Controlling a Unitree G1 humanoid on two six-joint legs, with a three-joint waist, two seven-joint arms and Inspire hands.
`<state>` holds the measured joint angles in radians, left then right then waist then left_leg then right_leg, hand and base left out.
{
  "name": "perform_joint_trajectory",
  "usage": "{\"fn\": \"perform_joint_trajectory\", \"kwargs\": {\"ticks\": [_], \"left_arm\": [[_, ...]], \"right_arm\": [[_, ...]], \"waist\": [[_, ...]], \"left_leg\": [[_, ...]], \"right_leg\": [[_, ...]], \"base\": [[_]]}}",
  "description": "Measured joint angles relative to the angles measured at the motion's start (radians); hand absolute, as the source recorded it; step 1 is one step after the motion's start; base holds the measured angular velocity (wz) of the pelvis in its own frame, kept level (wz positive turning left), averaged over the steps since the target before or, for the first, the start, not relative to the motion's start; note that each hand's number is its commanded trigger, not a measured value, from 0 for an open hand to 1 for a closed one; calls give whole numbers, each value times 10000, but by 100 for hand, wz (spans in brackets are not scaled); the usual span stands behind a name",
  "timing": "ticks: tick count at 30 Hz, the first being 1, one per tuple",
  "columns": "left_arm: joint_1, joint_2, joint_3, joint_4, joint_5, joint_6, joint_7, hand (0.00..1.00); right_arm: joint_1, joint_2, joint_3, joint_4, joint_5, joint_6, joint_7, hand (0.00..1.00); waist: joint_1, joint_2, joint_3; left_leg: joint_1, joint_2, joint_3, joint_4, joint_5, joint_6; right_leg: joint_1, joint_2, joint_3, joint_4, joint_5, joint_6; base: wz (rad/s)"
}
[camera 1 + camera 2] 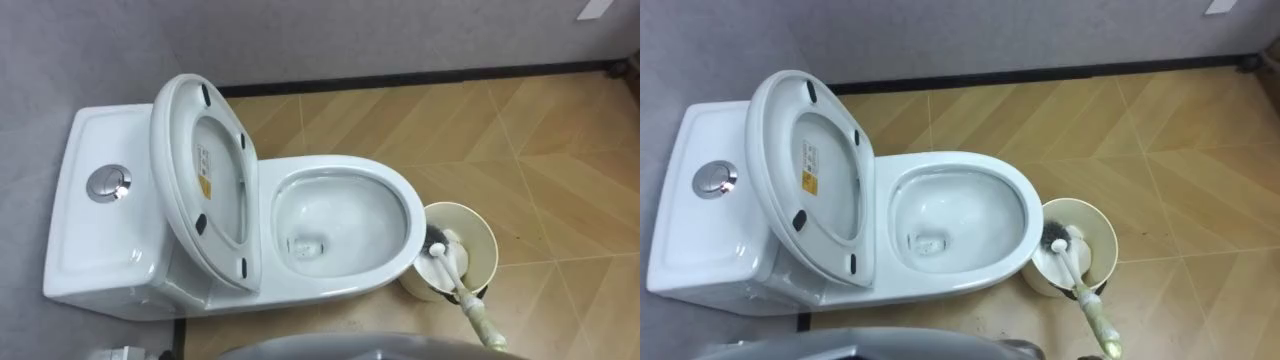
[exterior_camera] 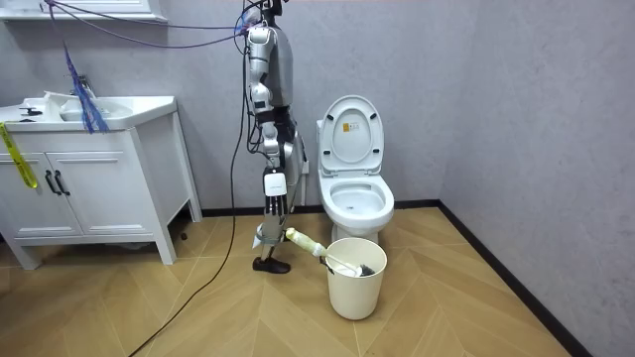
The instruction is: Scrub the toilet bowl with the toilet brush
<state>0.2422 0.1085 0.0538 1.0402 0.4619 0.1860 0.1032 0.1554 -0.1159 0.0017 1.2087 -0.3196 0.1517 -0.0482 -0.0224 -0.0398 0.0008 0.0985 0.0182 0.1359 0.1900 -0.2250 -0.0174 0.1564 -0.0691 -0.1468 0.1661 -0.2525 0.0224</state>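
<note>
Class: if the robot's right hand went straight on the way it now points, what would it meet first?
Probably the toilet brush handle, which sticks out of the bucket just below the downward-pointing right hand. Depth is unclear in the room view.

Yellow-white sticker (image 1: 205,172) on toilet lid (image 1: 226,128), print unreadable

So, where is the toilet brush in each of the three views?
Left eye view: toilet brush lower right, head in the cream bucket.
Right eye view: lower right of centre.
Room view: bottom centre, leaning toward the view's left.
Shared landmark: the bucket beside the toilet.
</note>
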Motion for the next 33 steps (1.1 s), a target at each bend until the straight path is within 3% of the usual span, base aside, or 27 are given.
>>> {"fn": "perform_joint_trajectory", "kwargs": {"ticks": [9, 15, 23, 28, 33], "left_arm": [[28, -2, 2, 9, 7, -59, 3, 0], [22, -2, 21, 8, 13, -280, 4, 0], [-191, 4, 25, 16, 2, -915, 7, 0], [-336, 41, 35, 118, -1, -1333, 9, 0], [-367, 101, 44, 138, -42, -1617, 9, 0]], "right_arm": [[-206, -14, 12, -128, 1, -335, -632, 0], [-200, 0, 10, -713, 306, -818, -1228, 0], [-308, 7, 61, -1189, 1206, -1863, -1650, 0], [-573, 14, 52, -1263, 1165, -2210, -1728, 0], [-590, -21, 23, -1896, 1131, -2585, -2258, 0]], "waist": [[56, 24, 3], [135, 39, 4], [270, 86, 1], [270, 78, 56], [266, 87, 25]], "left_leg": [[5, 0, -17, -2, 0, 0], [-22, -4, -19, -7, 0, 0], [-146, -10, -112, -13, 0, 0], [-156, -17, -112, -20, 0, 0], [-230, -13, -90, -22, 0, -1]], "right_leg": [[11, 3, -12, -10, 0, 0], [17, 4, -19, -138, 1, 0], [2, 8, -185, -146, 27, -3], [-5, 3, -220, -146, 28, -3], [-90, 0, -221, -123, 29, -3]], "base": [[0], [0], [5], [1], [0]]}}
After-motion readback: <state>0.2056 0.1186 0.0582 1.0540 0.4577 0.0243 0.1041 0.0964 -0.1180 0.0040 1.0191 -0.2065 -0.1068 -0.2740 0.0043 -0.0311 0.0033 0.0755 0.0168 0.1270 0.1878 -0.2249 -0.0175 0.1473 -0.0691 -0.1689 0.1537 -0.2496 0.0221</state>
